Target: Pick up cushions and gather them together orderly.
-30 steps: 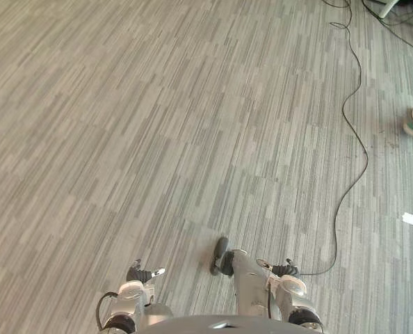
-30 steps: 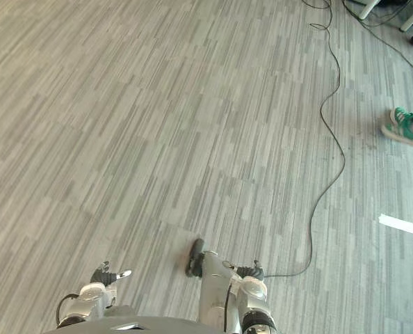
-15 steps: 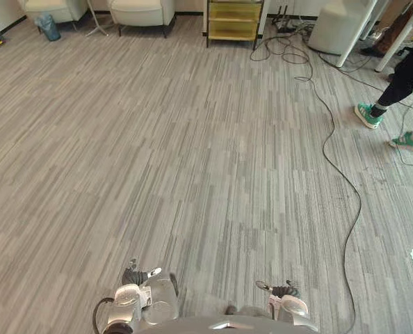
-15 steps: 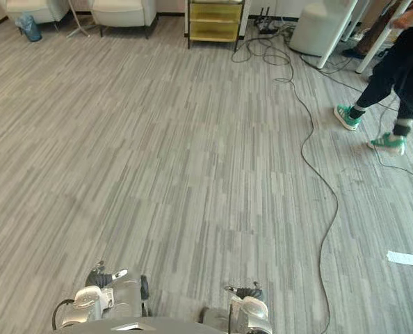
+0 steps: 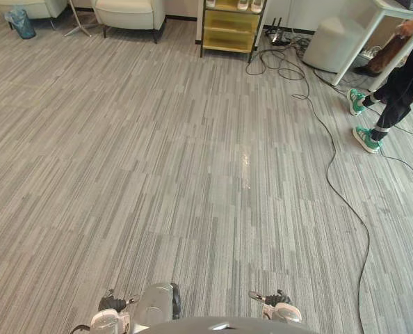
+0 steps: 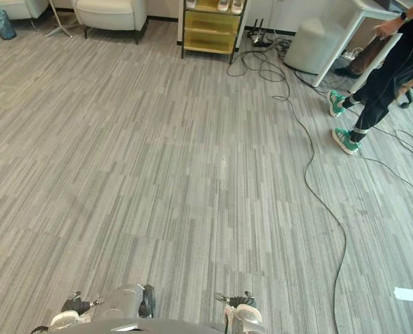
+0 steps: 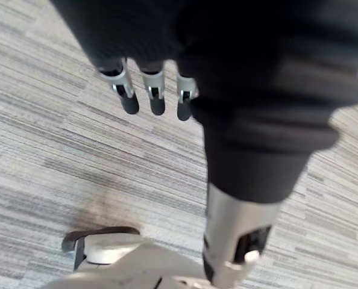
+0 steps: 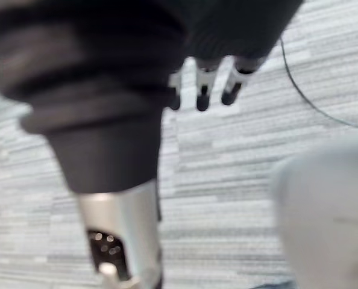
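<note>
Near left, left hand (image 7: 157, 91): hangs above the grey striped carpet (image 5: 192, 174), fingers (image 7: 129, 99) straight and a little apart, holding nothing.
Near right, right hand (image 8: 203, 90): hangs above the same carpet, fingers (image 8: 233, 87) straight and empty.
Near right, floor: a short white strip (image 6: 411, 294) lies flat on the carpet.
Cushions: neither hand carries one, and where they lie cannot be told.
Far right, person (image 5: 401, 83): stands in dark trousers and green shoes (image 5: 365, 138), beside the slanted leg of a white table (image 5: 359, 49).
Far right of centre, stool (image 5: 335, 43): white and rounded, on the floor just left of the table leg.
Far centre, shelf unit (image 5: 229, 28): yellow, with pale shoes (image 5: 243, 4) on its top.
Far left, armchairs: one white armchair (image 5: 128, 12) stands left of the shelf unit, and a second armchair (image 5: 29, 7) stands farther left with a dark bin (image 5: 22, 22) just before it.
</note>
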You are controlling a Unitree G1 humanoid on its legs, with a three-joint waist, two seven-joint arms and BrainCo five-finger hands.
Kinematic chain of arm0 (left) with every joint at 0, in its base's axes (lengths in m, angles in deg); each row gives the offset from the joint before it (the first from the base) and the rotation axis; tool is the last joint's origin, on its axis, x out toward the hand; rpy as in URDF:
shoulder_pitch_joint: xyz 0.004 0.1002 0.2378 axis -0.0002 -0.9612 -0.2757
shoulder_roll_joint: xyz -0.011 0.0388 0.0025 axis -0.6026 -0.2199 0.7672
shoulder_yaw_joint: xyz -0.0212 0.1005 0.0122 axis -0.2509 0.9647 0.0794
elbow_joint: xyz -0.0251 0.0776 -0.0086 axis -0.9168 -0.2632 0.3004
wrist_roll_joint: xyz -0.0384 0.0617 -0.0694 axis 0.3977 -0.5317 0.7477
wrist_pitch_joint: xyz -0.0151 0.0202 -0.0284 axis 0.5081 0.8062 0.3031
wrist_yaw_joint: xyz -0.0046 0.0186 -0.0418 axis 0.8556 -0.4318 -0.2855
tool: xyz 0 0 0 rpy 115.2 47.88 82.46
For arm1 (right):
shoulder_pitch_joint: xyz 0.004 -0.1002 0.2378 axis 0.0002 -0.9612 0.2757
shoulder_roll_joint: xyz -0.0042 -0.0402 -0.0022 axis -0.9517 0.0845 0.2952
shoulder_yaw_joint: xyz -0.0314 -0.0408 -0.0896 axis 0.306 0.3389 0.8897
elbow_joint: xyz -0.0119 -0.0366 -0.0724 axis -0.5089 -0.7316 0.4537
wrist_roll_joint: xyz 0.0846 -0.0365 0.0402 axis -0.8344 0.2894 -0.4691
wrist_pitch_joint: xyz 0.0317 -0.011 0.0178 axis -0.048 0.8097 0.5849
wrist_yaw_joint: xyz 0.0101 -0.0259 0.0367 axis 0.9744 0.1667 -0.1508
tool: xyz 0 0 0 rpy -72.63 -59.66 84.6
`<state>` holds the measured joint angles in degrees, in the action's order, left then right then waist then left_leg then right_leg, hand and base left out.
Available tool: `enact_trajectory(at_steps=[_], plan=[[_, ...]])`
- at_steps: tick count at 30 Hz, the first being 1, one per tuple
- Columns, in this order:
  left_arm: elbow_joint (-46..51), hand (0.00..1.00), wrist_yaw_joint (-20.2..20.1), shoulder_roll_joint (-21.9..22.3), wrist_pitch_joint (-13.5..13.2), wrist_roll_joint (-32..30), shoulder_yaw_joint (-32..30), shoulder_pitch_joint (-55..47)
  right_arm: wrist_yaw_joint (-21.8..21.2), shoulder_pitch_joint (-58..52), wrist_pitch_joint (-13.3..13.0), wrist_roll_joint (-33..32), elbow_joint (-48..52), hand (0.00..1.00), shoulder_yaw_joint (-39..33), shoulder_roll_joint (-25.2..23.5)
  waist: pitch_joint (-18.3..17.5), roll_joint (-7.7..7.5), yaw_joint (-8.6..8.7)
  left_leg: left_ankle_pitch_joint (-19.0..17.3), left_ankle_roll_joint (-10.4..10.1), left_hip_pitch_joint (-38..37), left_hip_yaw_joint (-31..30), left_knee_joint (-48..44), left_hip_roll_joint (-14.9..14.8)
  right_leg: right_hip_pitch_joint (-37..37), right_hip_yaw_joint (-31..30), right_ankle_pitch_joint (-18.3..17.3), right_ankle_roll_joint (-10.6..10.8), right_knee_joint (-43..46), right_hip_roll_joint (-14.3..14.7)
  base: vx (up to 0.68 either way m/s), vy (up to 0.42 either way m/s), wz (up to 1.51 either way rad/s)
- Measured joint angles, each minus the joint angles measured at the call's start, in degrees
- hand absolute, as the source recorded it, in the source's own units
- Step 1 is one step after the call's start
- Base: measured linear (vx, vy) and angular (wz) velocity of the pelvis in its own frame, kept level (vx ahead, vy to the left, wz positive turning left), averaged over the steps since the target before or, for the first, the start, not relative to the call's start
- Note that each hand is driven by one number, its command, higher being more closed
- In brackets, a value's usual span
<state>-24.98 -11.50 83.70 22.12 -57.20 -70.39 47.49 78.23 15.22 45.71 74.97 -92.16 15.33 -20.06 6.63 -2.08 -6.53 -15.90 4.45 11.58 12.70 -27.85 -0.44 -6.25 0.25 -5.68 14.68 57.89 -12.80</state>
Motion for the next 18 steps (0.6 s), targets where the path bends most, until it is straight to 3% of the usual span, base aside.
enact_trajectory(at_steps=[1,2,4,6,8,9,10,11,12,13,14,15,16,17,18], plan=[[0.1,0.0,0.0,0.0,0.1,0.0,0.0,0.2,0.0,-0.1,-0.1,0.0,0.0,0.0,-0.1,0.3,0.1,0.06,0.31,-0.2,0.2,-1.5,-0.3,0.9,0.4,-1.2,0.8,-0.3,-0.5,2.9,-0.1,0.43,0.077,0.35],[0.7,0.0,0.2,0.3,0.2,0.0,0.1,0.3,-0.1,0.1,-0.2,0.0,0.4,0.0,-0.5,0.5,0.7,0.74,0.6,-0.3,0.4,-6.9,-1.0,4.7,1.0,-4.7,4.6,-2.7,-4.7,7.8,-0.6,0.33,0.038,0.21],[1.7,0.0,0.2,0.9,0.2,0.0,0.1,0.4,-0.1,0.0,-0.5,0.0,1.9,0.0,-1.0,0.3,1.1,1.65,1.09,-0.4,0.3,-11.3,-2.1,8.1,0.8,-7.7,9.7,-5.8,-8.2,6.7,-0.8,0.36,-0.013,0.26],[1.8,0.0,0.2,1.3,0.1,0.0,0.1,1.4,-0.1,0.7,-0.9,0.0,3.0,0.0,-2.4,0.0,1.6,2.1,1.93,-1.0,-0.9,-18.4,-3.3,13.2,-0.7,-12.8,16.0,-9.5,-11.3,-7.3,-0.1,0.45,-0.148,0.33],[1.8,0.0,0.2,1.6,0.1,0.0,0.1,1.8,-0.1,0.6,-0.8,0.0,4.0,0.0,-2.5,0.0,1.7,2.48,1.99,-1.6,-1.9,-20.1,-3.6,14.5,-1.8,-14.3,16.5,-8.8,-11.7,-15.1,1.3,0.33,-0.164,0.14],[1.8,0.0,0.2,1.9,0.1,-0.5,0.1,2.2,-0.1,0.7,-0.9,-0.1,4.6,0.0,-2.6,-0.2,1.9,2.75,2.17,-2.6,-3.5,-21.5,-4.1,15.6,-3.2,-15.7,16.3,-6.1,-11.6,-25.6,2.9,0.5,-0.289,0.27],[1.8,0.0,0.2,2.3,0.0,-1.0,0.0,2.9,-0.1,0.9,-0.8,-0.1,4.6,0.0,-2.6,-0.4,2.1,2.5,2.19,-4.1,-5.5,-23.7,-5.0,17.1,-4.4,-15.8,15.7,0.0,-10.7,-40.9,3.9,0.66,-0.379,0.35],[1.6,0.0,0.2,3.0,-0.1,-1.0,-0.5,3.3,-0.2,1.0,-0.8,-0.2,4.6,0.0,-2.7,-0.4,2.4,2.34,2.14,-5.6,-6.3,-26.4,-5.6,18.1,-4.8,-15.5,13.9,5.7,-10.2,-45.4,4.2,0.61,-0.346,0.28],[1.4,0.0,0.2,3.4,-0.1,-1.1,-0.6,3.2,-0.1,1.2,-0.7,-0.1,4.6,0.0,-2.6,-0.4,2.3,2.48,2.15,-6.1,-6.2,-27.4,-5.9,18.5,-5.3,-15.2,12.9,8.9,-10.2,-44.7,4.8,0.56,-0.282,0.27],[0.5,0.0,0.1,4.6,-0.2,-1.5,-0.4,3.8,-0.2,1.6,-0.8,-0.1,5.9,0.0,-2.7,-0.1,2.7,3.73,2.4,-5.1,-6.2,-28.1,-6.8,18.3,-6.1,-16.6,12.1,9.0,-10.6,-39.3,5.1,0.54,-0.279,0.38],[0.5,0.0,-0.1,6.3,-0.2,-1.9,-0.4,4.1,-0.2,1.8,-0.9,-0.2,7.1,0.0,-3.1,-0.1,2.9,4.16,3.18,-3.4,-5.9,-28.2,-8.2,17.1,-6.5,-18.5,11.1,6.5,-12.4,-33.1,5.2,0.64,-0.345,0.49],[0.5,0.0,-0.2,6.9,-0.3,-2.4,-0.4,4.2,-0.2,2.1,-0.9,-0.1,7.1,0.0,-3.6,0.0,2.7,5.13,3.38,-2.7,-6.2,-28.2,-9.4,15.1,-7.5,-18.7,12.0,3.1,-13.1,-29.5,5.4,0.42,-0.246,0.34],[0.5,0.0,-0.2,7.2,-0.3,-2.7,-0.4,4.1,-0.2,2.1,-0.9,-0.1,7.2,0.0,-4.0,0.1,2.6,5.55,3.39,-2.5,-6.3,-27.9,-9.8,13.9,-8.0,-18.6,12.3,2.1,-13.3,-28.6,5.6,0.67,-0.298,0.28],[0.5,0.0,-0.6,7.9,-0.3,-2.8,-0.6,3.9,-0.1,2.0,-0.8,-0.1,6.6,0.0,-4.7,0.7,2.2,7.44,3.56,-0.7,-8.2,-25.0,-12.4,3.1,-11.0,-15.7,14.6,-1.8,-14.2,-26.7,7.1,0.44,-0.177,0.23],[0.6,0.0,-1.0,8.0,-0.3,-2.8,-0.8,3.9,-0.1,1.9,-0.7,-0.1,6.6,0.0,-4.7,0.7,2.2,7.63,3.7,1.2,-8.9,-22.7,-13.5,-2.4,-11.6,-14.4,15.3,-3.1,-14.5,-26.5,7.5,0.73,-0.296,0.26]])
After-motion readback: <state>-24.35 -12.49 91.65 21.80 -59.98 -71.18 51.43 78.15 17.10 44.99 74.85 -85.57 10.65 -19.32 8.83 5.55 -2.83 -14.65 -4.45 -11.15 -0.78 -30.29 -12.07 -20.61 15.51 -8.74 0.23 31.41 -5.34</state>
